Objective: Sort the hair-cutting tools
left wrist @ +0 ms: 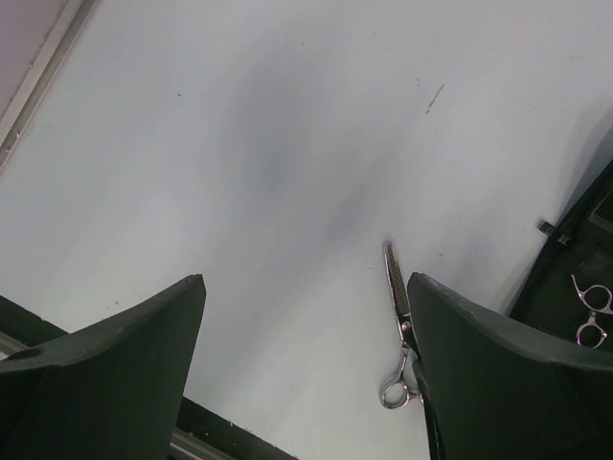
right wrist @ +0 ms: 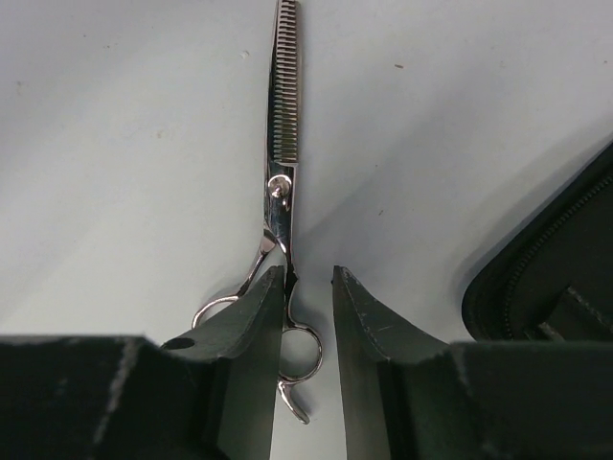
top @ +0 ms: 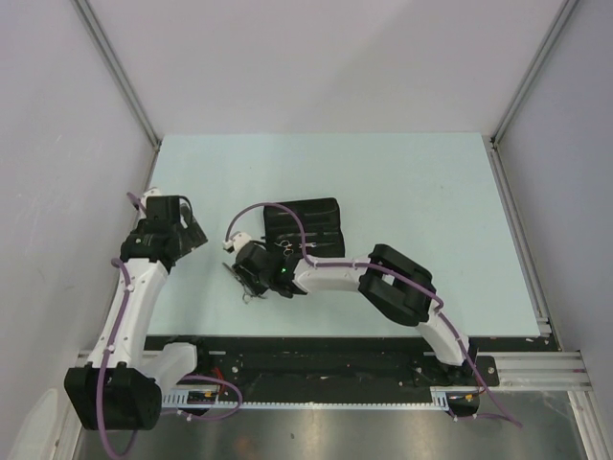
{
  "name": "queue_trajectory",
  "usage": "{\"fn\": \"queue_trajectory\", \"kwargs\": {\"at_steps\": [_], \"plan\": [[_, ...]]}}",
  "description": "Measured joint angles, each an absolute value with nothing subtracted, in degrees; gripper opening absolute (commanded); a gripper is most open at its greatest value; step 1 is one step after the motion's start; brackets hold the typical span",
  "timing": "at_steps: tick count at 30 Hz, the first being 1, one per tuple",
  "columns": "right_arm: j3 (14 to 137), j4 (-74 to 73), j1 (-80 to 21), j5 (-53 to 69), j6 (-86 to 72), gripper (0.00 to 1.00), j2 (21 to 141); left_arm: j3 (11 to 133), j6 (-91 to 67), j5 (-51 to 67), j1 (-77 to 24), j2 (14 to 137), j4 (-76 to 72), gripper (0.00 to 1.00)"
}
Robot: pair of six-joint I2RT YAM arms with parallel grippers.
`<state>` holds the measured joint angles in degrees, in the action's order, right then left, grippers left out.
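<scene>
1 finger of the right claw (right wrist: 308,275) hides part of the scissors' (right wrist: 281,163) handle, and the case (right wrist: 546,278) is cut off at the frame edge. The scissors lie flat on the worktop (right wrist: 115,144), 1 ring inside that claw's narrow gap; whether it grips, I cannot tell. The left claw (left wrist: 306,279) gapes wide and empty, with the scissors well away from it.

A pale mint-green tabletop (top: 402,192) lies in the middle, matte, with a few small dark specks. Plain light grey walls close it in: a left wall (top: 48,144), a far wall (top: 316,57) and a right wall (top: 584,192). A silver left post (top: 116,69) and right post (top: 533,72) stand at the far corners. A silver rail (top: 525,249) runs along the right edge and a black strip (top: 326,362) along the near edge. Nearest is a brushed metal surface (top: 364,431). The light is soft and even, and shadows are faint.
</scene>
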<state>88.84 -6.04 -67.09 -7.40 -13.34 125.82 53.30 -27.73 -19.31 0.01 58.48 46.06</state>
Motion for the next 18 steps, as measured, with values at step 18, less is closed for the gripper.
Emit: {"fn": "queue_trajectory", "kwargs": {"at_steps": [18], "plan": [[92.8, -13.1, -71.7, -13.3, -9.0, 0.0, 127.1, 53.2, -26.9, -19.2, 1.1, 57.2, 46.5, 1.0]]}}
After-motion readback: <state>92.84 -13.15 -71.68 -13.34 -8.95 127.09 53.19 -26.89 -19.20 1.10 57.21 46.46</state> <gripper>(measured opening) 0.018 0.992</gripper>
